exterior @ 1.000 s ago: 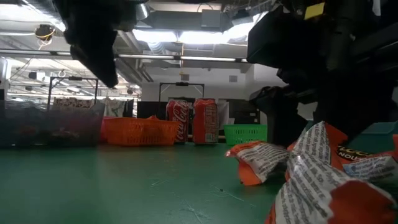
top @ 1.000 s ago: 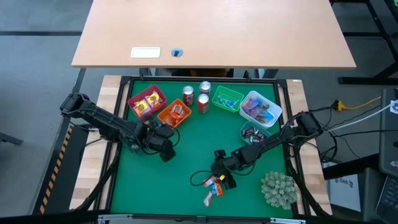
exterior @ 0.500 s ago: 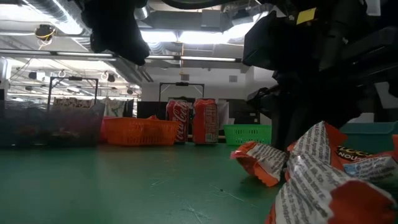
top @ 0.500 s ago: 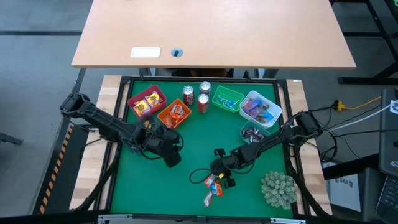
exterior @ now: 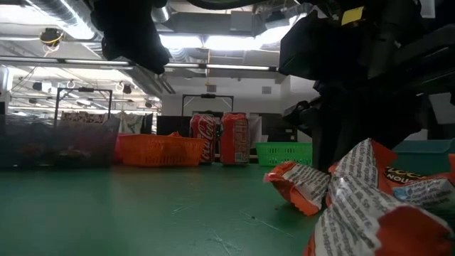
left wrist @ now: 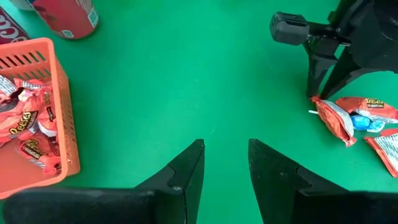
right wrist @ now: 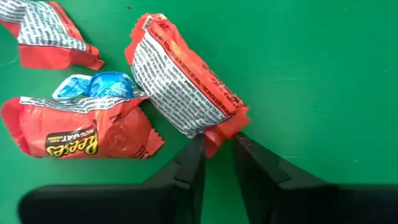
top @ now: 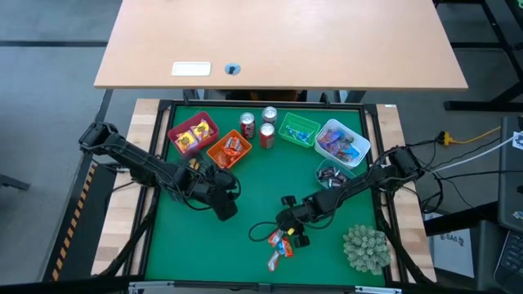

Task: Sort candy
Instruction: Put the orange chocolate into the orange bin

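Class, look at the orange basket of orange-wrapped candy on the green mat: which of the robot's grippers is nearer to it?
Left. The left gripper hangs just below the orange basket in the high view. The right gripper is farther off, down at the loose orange-wrapped candy, its tips at one wrapper's end.

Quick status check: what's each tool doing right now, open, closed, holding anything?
Left tool: open, empty, above the green mat near the orange basket.
Right tool: part open, at the end of an orange-wrapped candy lying on the mat.

Robotics lab, exposed ceiling ducts [exterior: 43, 14], strip lights [exterior: 213, 43], bench-mounted arms
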Tool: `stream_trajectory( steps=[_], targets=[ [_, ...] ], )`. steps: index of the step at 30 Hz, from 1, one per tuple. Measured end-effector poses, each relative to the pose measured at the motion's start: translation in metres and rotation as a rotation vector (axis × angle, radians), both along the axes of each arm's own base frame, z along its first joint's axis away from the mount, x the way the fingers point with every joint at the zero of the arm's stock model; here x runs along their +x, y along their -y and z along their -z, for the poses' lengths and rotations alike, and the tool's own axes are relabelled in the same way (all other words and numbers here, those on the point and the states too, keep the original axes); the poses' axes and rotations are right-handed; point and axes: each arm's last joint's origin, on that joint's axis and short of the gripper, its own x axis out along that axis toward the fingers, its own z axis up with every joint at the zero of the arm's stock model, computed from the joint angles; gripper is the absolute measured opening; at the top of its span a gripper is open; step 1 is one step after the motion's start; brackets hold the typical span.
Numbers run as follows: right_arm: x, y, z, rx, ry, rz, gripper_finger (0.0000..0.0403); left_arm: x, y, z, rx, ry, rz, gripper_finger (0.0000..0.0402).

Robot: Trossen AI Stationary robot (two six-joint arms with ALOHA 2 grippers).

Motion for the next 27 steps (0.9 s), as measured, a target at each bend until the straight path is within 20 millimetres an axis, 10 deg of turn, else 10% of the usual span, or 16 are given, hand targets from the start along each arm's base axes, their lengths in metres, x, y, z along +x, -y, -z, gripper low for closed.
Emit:
stream_trajectory(
  steps=[15, 27],
  targets=[
    [0.004, -0.002, -0.006, -0.004, 0.002, -0.014, 0.0237, 0.000, 0.000, 0.000, 0.000, -0.001, 0.000, 0.0114],
    [0.011, -0.003, -0.015, -0.116, 0.061, -0.126, 0.0250, 0.000, 0.000, 0.000, 0.000, 0.000, 0.000, 0.0114]
  ],
)
